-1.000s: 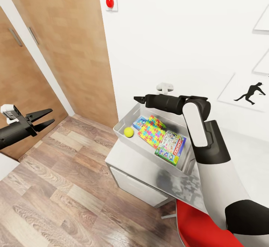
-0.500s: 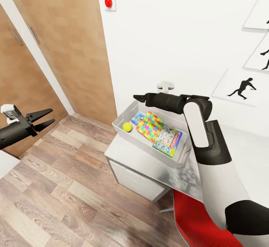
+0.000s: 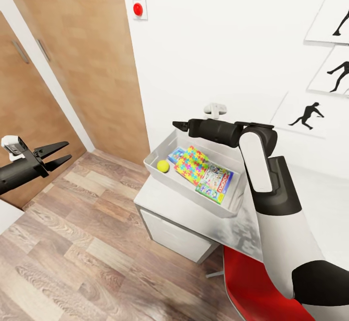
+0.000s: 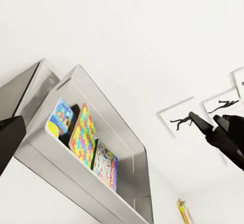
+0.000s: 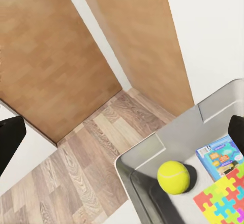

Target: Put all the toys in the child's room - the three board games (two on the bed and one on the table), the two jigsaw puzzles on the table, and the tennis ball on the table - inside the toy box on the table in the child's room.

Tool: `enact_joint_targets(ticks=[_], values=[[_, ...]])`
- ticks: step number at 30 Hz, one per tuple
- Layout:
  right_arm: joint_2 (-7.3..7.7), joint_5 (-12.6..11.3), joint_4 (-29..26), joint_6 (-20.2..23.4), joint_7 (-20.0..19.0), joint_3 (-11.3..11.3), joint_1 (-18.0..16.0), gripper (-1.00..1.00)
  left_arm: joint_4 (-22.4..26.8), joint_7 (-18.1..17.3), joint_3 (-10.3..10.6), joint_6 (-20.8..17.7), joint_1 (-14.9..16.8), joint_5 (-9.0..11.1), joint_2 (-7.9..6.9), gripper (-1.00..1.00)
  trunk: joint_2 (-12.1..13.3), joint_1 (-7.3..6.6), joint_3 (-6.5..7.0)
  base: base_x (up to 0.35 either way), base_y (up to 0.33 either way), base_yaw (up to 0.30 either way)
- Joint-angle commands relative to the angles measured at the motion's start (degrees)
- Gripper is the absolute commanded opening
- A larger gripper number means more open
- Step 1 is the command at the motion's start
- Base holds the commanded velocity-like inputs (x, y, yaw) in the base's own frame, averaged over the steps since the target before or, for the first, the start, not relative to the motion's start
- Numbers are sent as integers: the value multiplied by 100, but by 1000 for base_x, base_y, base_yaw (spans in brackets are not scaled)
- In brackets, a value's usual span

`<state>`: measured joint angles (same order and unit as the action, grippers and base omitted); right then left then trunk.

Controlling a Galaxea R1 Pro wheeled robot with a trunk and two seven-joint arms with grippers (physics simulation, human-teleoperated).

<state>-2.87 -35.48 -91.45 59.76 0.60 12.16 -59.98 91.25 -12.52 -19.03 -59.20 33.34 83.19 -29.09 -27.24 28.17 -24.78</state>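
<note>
A red round button (image 3: 138,9) sits on a white wall plate beside wooden doors (image 3: 72,64). 3 black silhouette pictures (image 3: 305,115) hang on the white wall above wood-plank flooring (image 3: 72,243) and a red chair (image 3: 257,287).

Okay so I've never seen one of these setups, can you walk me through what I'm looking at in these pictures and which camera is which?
It is a simulated two-armed robot. The wide picture comes from its head, looking down over both arms. The left gripper hangs open over the wooden floor, holding nothing. The right arm reaches over a grey toy box on a white table; its gripper is too small to judge there. The other two pictures come from cameras on each wrist. In the box lie a tennis ball, a colourful jigsaw puzzle, a Monopoly board game and a blue box. A red chair stands nearby.
</note>
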Motion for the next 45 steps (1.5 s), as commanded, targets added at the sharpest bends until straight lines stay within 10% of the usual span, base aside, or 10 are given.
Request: enact_joint_targets(ticks=[1,45], values=[[-2,-2,-3,24,6,-2,-5,100,-2,-58,-5,-21,5,-58,-1,100,-8,3,0,-7,-1,-11],[-288,34,-80,24,200,14,-15,100,-2,-67,-4,-21,5,-57,0,100,-8,3,380,-1,0,-1]])
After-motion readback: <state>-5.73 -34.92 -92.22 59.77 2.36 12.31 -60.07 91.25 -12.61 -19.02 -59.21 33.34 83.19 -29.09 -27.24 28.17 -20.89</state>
